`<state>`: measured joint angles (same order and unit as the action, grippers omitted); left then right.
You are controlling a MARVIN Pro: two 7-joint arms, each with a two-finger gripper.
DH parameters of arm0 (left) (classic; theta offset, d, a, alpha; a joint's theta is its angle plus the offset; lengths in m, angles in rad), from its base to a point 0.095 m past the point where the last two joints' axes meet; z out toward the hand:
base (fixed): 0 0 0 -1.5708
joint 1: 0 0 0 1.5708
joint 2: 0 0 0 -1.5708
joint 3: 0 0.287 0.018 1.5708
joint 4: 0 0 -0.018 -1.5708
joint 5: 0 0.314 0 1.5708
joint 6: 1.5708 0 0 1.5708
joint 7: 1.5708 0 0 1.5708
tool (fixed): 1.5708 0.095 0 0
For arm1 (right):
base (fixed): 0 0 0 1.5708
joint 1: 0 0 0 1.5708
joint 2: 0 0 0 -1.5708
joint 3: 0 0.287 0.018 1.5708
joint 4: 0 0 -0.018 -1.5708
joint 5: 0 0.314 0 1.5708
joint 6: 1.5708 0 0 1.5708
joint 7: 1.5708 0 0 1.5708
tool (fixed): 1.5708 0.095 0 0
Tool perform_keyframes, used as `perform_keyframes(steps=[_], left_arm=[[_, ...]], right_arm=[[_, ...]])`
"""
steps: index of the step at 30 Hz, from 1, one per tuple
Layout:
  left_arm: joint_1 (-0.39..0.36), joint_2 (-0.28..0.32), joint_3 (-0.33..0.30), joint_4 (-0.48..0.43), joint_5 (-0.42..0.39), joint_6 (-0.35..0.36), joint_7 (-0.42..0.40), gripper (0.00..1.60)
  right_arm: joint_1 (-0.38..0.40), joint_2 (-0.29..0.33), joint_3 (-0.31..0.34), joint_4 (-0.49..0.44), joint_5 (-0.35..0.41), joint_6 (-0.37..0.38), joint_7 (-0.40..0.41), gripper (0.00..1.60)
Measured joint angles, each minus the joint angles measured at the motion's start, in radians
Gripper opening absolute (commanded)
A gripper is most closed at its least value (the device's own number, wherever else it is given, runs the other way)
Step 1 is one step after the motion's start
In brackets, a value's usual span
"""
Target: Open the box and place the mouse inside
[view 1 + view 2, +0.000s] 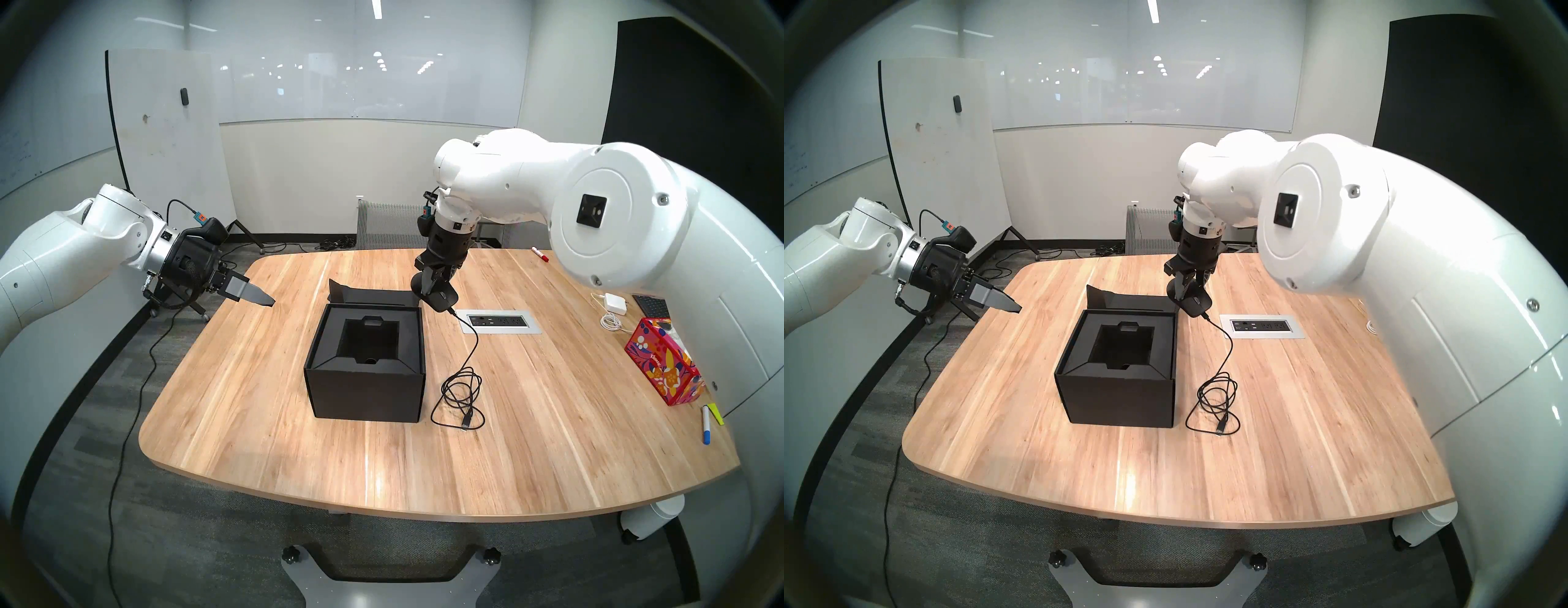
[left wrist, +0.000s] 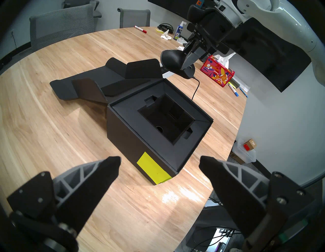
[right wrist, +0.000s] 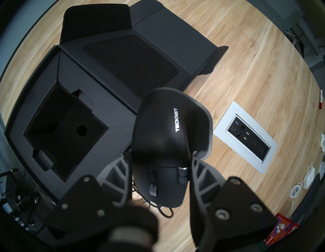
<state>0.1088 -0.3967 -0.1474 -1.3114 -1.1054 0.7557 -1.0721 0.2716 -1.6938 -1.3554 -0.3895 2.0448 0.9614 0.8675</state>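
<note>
Box (image 1: 365, 384) is already open, lid flap (image 1: 373, 294) folded back flat toward the far edge of the surface (image 1: 551, 446). So step in hand = carrying the mouse (image 1: 439, 297) over to the box. Right end effector (image 1: 433, 285) is clamped on the mouse's sides, holding it in the air just past the box's far right corner, above the flap's right end, nose tilted down. Left end effector (image 1: 250, 293) hangs spread wide w/ nothing in it, over the surface's left part, well apart from the box.

Next move, as I judge it: shift the mouse toward the robot & left until it's over the square cavity (image 1: 370, 339) in the foam, lower, let go. Cable (image 1: 460, 388) will prob. need care, since it runs from the mouse down to a loose coil on the surface beside the box's right wall, plug end nearest the front edge; it may drag or snag on the rim.

Mouse: matte black, white brand lettering on the back, scroll wheel & side buttons visible in the right wrist view. Box: matte black cube, dark foam insert, yellow-green note (image 2: 153, 168) on one side wall.
</note>
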Motion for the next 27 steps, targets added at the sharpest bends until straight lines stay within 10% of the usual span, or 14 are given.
perform_keyframes(steps=[27], left_arm=[[-0.003,0.000,0.004,0.000,-0.003,-0.002,-0.001,1.60]], right_arm=[[0.017,-0.020,-0.010,0.011,0.009,0.000,0.000,0.00]])
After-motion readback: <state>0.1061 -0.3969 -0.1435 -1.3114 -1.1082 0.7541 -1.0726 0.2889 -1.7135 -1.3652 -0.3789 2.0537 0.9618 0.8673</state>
